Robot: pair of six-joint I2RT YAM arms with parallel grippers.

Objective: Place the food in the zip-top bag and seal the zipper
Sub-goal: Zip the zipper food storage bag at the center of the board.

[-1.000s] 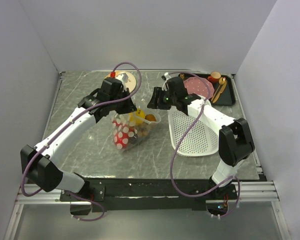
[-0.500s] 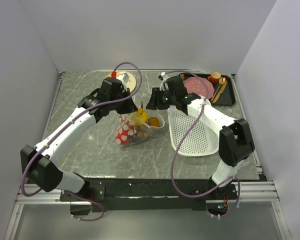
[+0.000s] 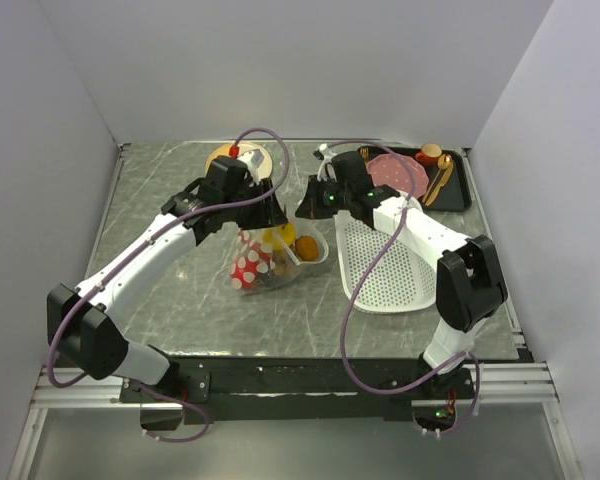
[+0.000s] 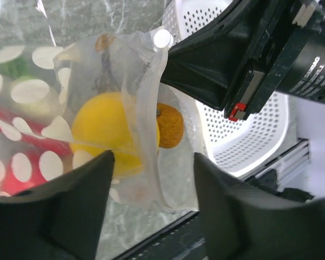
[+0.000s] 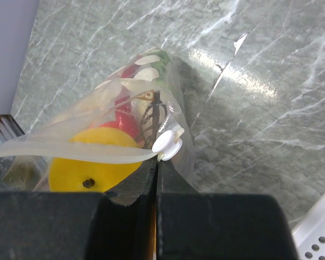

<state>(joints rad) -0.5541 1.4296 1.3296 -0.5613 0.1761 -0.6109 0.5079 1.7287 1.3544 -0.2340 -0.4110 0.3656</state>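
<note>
The zip-top bag (image 3: 260,262), clear with white dots, lies on the table holding the food: a yellow fruit (image 4: 105,132), a brown oval (image 4: 170,124) and red pieces (image 5: 119,125). Its zipper (image 4: 147,114) runs as a pale strip up to a white slider (image 5: 167,143). My right gripper (image 5: 157,165) is shut, its tips pinching the zipper's end just under the slider. My left gripper (image 4: 151,162) is open and straddles the bag's mouth edge, its fingers clear of the plastic on both sides. The two grippers sit close together above the bag (image 3: 285,212).
A white perforated basket (image 3: 385,265) lies right of the bag, under the right arm. A black tray (image 3: 462,185) with a pink plate and utensils stands at the back right. A round wooden disc (image 3: 230,158) sits at the back, behind the left gripper.
My left gripper has opened and let go of the bag's edge. My right gripper has shut on the zipper's end. The bag has sagged from held-open to lying lower.
</note>
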